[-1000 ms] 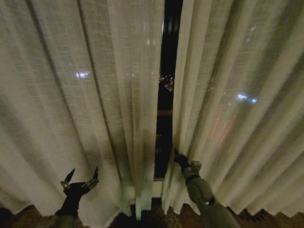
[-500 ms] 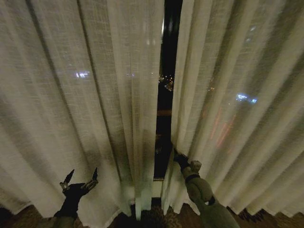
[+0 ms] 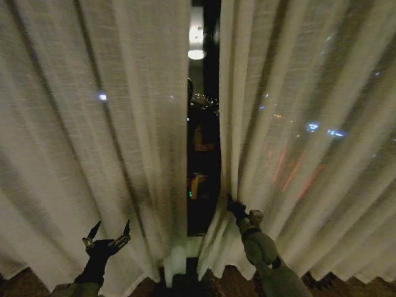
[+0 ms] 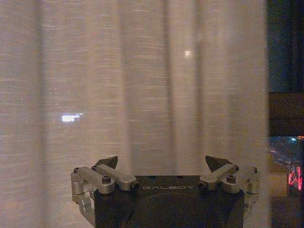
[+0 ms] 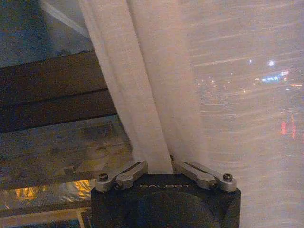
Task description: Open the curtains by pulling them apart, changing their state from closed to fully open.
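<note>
The curtains [image 3: 124, 124] are thin, soft, light; right pincer [image 3: 230, 203] pinches the inner edge, left pincer [image 3: 109, 236] gapes wide

Two sheer cream curtains [image 3: 111, 142], pleated, hanging full height. Parted by a narrow dark gap at frame centre. Inner edge of right panel [image 3: 297, 136] bunched low down.

Head view looks forward at the curtains [image 3: 111, 124] from near; both wrist views face them closer, sharing the middle gap.
</note>
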Robot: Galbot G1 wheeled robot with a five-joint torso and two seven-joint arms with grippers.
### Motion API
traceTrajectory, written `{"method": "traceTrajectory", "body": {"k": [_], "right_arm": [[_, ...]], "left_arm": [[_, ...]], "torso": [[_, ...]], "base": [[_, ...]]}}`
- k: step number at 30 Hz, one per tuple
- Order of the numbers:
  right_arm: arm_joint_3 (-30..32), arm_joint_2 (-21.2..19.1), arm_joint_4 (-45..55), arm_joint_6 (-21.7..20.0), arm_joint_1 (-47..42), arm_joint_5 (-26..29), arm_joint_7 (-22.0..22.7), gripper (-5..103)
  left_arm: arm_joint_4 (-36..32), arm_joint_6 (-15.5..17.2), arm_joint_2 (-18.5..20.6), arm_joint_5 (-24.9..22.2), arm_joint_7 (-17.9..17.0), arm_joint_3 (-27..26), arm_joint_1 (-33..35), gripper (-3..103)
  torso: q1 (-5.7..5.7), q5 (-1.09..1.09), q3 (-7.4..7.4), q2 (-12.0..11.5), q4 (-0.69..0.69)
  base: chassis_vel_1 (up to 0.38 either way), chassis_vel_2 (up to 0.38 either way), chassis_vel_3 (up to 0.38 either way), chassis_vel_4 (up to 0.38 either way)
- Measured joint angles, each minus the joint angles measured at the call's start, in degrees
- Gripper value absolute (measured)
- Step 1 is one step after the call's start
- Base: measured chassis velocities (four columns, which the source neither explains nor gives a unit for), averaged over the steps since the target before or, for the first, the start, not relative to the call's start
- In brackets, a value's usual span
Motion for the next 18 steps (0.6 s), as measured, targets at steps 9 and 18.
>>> {"method": "traceTrajectory", "body": {"k": [9,18], "right_arm": [[-0.11,-0.19,-0.19,-0.04,0.30,-0.01,0.08,0],[-0.16,-0.19,1.02,-0.28,-0.55,-0.05,0.72,0]], "left_arm": [[0.64,-1.27,-0.04,-0.12,0.06,-0.36,0.62,100],[0.75,-1.51,0.78,-1.50,0.09,-1.02,0.65,100]], "torso": [[0.00,-0.02,0.00,0.00,0.02],[-0.01,-0.01,0.00,0.00,-0.01]], "base": [[-0.323,-0.330,0.327,0.318],[-0.364,-0.372,0.351,0.362]]}}
